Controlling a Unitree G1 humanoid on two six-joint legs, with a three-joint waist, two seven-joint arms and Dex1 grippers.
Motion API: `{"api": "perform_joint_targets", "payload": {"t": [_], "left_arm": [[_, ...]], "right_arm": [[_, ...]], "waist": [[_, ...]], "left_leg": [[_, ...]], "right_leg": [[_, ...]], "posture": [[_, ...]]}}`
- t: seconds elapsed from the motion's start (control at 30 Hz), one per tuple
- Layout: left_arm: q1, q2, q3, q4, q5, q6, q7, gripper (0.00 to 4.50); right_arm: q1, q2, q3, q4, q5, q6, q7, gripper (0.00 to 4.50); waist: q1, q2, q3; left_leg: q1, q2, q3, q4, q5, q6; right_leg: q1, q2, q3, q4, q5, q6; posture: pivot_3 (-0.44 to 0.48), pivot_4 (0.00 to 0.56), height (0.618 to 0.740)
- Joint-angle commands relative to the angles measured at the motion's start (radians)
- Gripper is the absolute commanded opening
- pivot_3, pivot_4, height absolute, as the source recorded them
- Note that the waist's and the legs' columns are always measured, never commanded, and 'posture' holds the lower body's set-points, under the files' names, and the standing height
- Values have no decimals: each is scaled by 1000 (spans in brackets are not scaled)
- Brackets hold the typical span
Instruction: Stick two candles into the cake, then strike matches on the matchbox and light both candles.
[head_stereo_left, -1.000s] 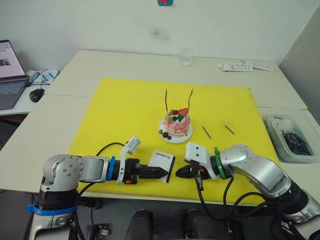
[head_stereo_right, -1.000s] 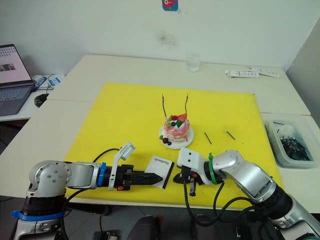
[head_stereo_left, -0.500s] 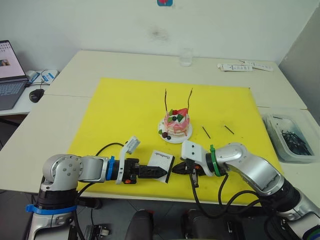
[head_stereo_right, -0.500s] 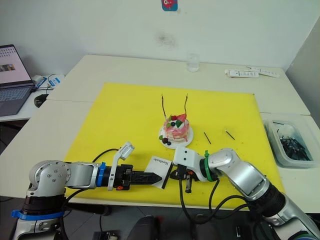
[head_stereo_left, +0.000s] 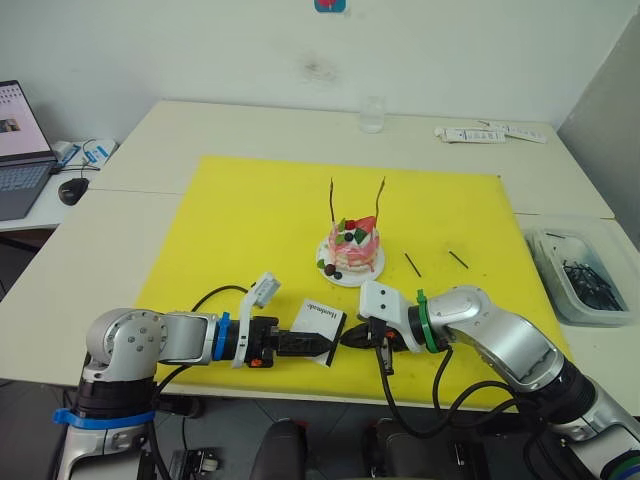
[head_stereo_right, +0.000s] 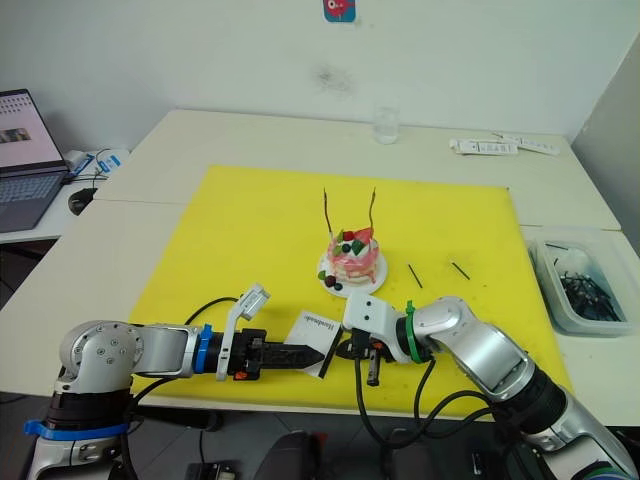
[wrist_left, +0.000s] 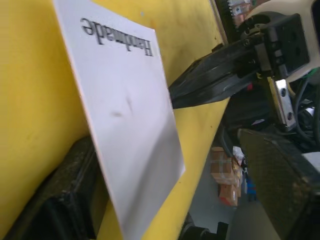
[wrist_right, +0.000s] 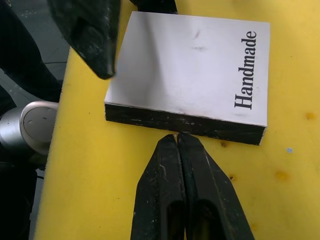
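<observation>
The pink-and-white cake (head_stereo_left: 352, 250) sits on its small white plate (head_stereo_left: 330, 272) in the middle of the yellow mat (head_stereo_left: 250, 220). Both candles (head_stereo_left: 333, 200) (head_stereo_left: 381, 197) stand upright in it. Two matches (head_stereo_left: 412, 264) (head_stereo_left: 459, 260) lie on the mat to its right. Near the mat's front edge is the white matchbox (head_stereo_left: 320, 320), lettered "Handmade". My left gripper (head_stereo_left: 318, 345) is open at the box's near-left corner, one finger (wrist_left: 65, 185) against it. My right gripper (wrist_right: 178, 136) is shut, its tips touching the box's black strip (wrist_right: 185, 124).
A clear bin (head_stereo_left: 585, 270) of dark small parts stands off the mat at the right. Along the far table edge are a small glass (head_stereo_left: 372, 114) and white strips (head_stereo_left: 490, 133). A laptop (head_stereo_left: 20, 150) and mouse (head_stereo_left: 73, 189) sit far left.
My right gripper has slid left across the mat until its shut tips reach the matchbox's black strip. The matchbox has shifted slightly. The left arm has barely moved.
</observation>
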Motion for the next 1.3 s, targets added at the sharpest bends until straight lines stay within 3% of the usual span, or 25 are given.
{"api": "perform_joint_targets", "payload": {"t": [0.03,0.23,0.33,0.73,0.97,1.3], "left_arm": [[25,-12,-52,28,68,-4,36,2913],[34,-22,-64,24,103,-20,34,825],[39,-25,-63,19,110,-22,34,21],[40,-37,-32,30,108,-19,42,21],[39,-33,-26,41,123,-18,52,1969],[44,-33,-16,44,115,-5,44,1969]], "right_arm": [[-15,4,-14,-12,-3,-12,-1,0],[-10,7,-16,-25,3,-2,-10,0],[-6,8,-16,-30,3,0,-15,0],[-12,6,21,11,-59,-36,-34,0],[-20,13,22,20,-74,-39,-28,0],[-40,35,42,58,-98,-70,-20,0]], "waist": [[0,0,0],[0,0,0],[0,0,0],[0,0,0],[-1,1,-1],[-2,2,-2]], "left_leg": [[0,0,0,0,0,0],[0,0,0,0,0,0],[0,0,0,0,0,0],[0,-1,0,0,0,0],[1,1,0,0,0,0],[2,1,-1,0,0,0]], "right_leg": [[0,0,0,0,0,0],[0,0,0,0,0,0],[0,0,0,0,0,0],[0,-1,0,0,0,0],[0,-1,0,0,0,0],[1,0,0,0,0,0]], "posture": [[0,150,740],[0,150,740],[0,150,740],[0,150,740],[0,150,740],[0,150,740]]}}
